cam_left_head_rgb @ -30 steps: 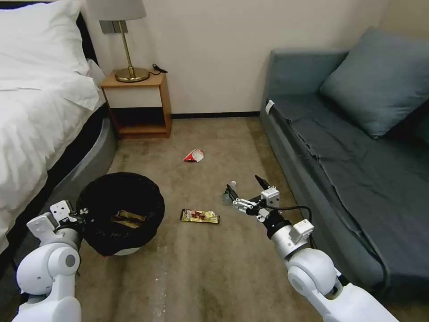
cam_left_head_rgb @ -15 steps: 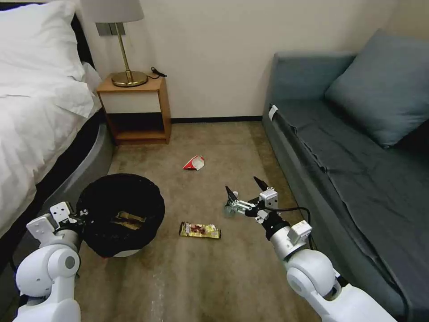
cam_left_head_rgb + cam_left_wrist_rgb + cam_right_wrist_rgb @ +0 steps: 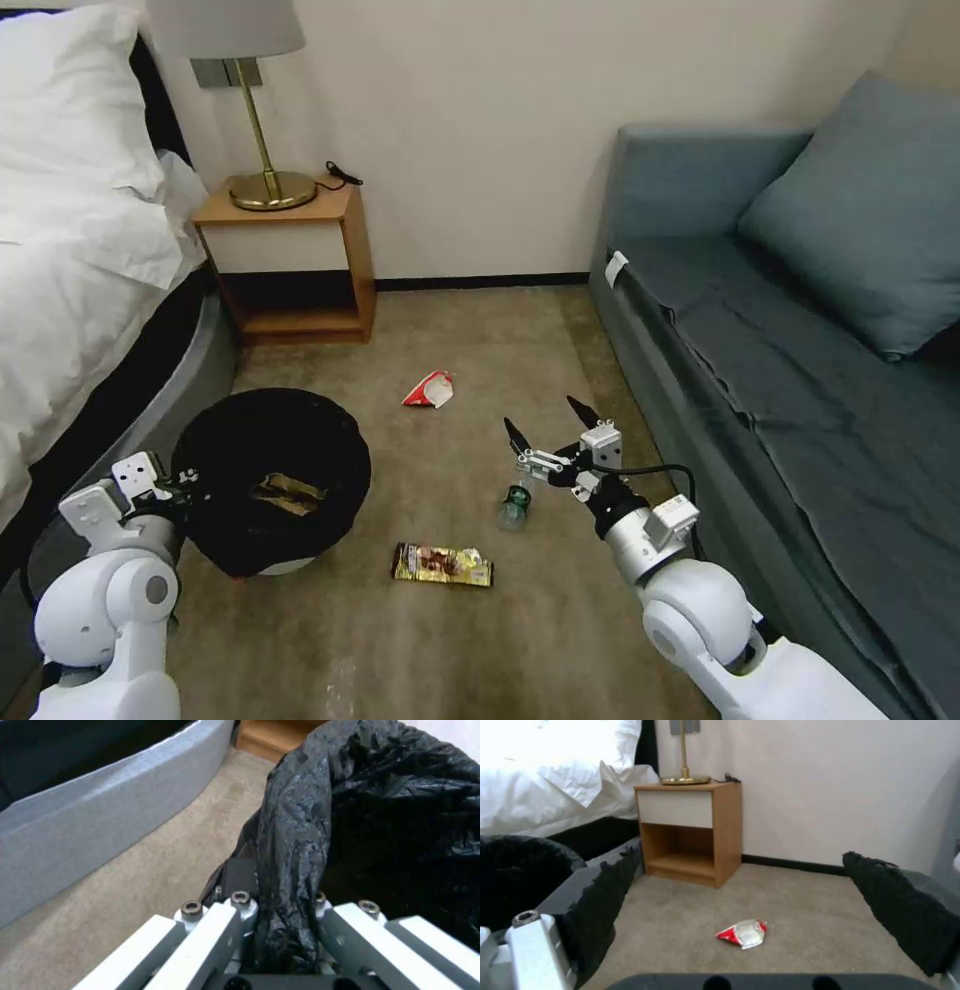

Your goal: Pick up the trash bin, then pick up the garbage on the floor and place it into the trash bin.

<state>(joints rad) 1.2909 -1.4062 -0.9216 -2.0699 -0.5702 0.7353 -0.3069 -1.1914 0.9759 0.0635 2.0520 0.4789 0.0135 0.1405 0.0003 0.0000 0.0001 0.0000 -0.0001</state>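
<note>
The trash bin (image 3: 215, 455), white with a black bag liner, is at the lower left of the head view. My left gripper (image 3: 180, 482) is shut on its left rim. The left wrist view has the bag rim (image 3: 300, 832) pinched between that gripper (image 3: 280, 900). A tan peel scrap (image 3: 285, 493) lies inside the bin. My right gripper (image 3: 545, 420) hangs open over the carpet. A small clear bottle (image 3: 515, 505) lies on the floor just below and nearer than its fingertips. The gold snack wrapper (image 3: 442, 565) lies nearer still. The red-and-white packet (image 3: 430, 390) (image 3: 743, 933) lies farther off, ahead of the open fingers (image 3: 605, 896).
A white bed (image 3: 70, 280) runs along the left. A wooden nightstand (image 3: 290, 260) with a brass lamp (image 3: 255, 185) stands against the far wall. A blue-grey sofa (image 3: 800, 380) lines the right side, close to my right arm. Tan carpet (image 3: 480, 330) lies between them.
The whole picture has shifted down, so the camera has moved; both arms and the held bin keep their places in view. The bottle now shows below the right gripper's fingertips instead of beside them.
</note>
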